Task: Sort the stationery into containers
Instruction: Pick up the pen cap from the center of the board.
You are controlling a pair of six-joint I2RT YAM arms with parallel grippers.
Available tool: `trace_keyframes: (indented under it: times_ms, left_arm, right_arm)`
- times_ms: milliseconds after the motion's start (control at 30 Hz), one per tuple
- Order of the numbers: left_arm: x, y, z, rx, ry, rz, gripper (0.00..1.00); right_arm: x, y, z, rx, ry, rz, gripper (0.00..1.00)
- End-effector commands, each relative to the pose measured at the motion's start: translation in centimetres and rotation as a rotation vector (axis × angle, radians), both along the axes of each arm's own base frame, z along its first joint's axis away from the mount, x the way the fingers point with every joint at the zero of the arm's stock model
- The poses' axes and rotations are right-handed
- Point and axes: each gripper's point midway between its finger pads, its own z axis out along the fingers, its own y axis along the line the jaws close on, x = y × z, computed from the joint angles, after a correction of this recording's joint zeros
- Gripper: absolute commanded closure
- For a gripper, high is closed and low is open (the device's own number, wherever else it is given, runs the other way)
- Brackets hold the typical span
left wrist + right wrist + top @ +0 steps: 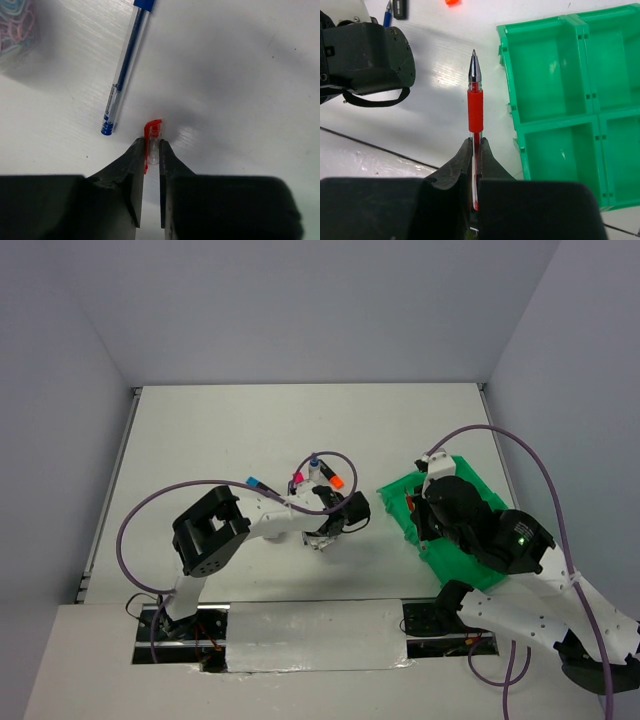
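Observation:
My left gripper (pixel 152 145) is shut on a small clear pen cap with a red clip (pixel 153 131), held just above the white table; it sits mid-table in the top view (pixel 328 535). A thin blue pen (pixel 125 65) lies just ahead of it. My right gripper (pixel 475 142) is shut on an uncapped red pen (pixel 475 100), tip pointing away, beside the left rim of the green compartment tray (pixel 560 117). The tray (pixel 468 570) is partly hidden under the right arm. Highlighters capped blue (pixel 255 482), pink (pixel 297 480) and orange (pixel 337 481) and the white bottle (pixel 315 468) lie behind the left gripper.
A round tub of coloured bands (pixel 15 25) shows at the left wrist view's top left corner. The left arm's black wrist (pixel 365 60) is close to the left of the red pen. The tray compartments in view hold nothing.

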Motion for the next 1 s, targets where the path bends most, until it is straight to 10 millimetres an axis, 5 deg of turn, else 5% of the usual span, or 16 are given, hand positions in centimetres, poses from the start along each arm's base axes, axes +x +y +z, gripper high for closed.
trace_keyframes:
  times_ms: [0, 33, 100, 300, 500, 833, 967]
  left_arm:
    - [-0.7, 0.1, -3.0, 0.013, 0.07, -0.025, 0.81]
    - [-0.8, 0.1, -3.5, 0.021, 0.087, -0.036, 0.93]
    - [-0.8, -0.1, -3.7, 0.024, 0.102, -0.048, 1.0]
    - [-0.8, 0.2, -3.0, 0.017, 0.09, -0.06, 1.0]
    - [-0.1, 0.7, -0.4, 0.016, 0.025, -0.066, 1.0]
    - [-0.2, 1.2, 0.0, 0.088, 0.007, -0.107, 1.0]
    - [0.5, 1.2, 2.4, 0.079, -0.045, -0.112, 1.0]
  right_arm:
    - [0.4, 0.7, 1.0, 0.045, -0.044, 0.024, 1.0]
    - [0.4, 0.8, 1.1, 0.043, -0.045, 0.032, 1.0]
    - [0.4, 0.8, 1.1, 0.043, -0.045, 0.03, 1.0]
    - [0.4, 0.8, 1.0, 0.043, -0.044, 0.035, 1.0]
    - [0.6, 1.0, 1.3, 0.066, -0.06, 0.027, 1.0]
    - [1.0, 1.5, 0.9, 0.065, -0.053, 0.021, 1.0]
    - [1.1, 1.7, 0.8, 0.073, -0.054, 0.021, 1.0]
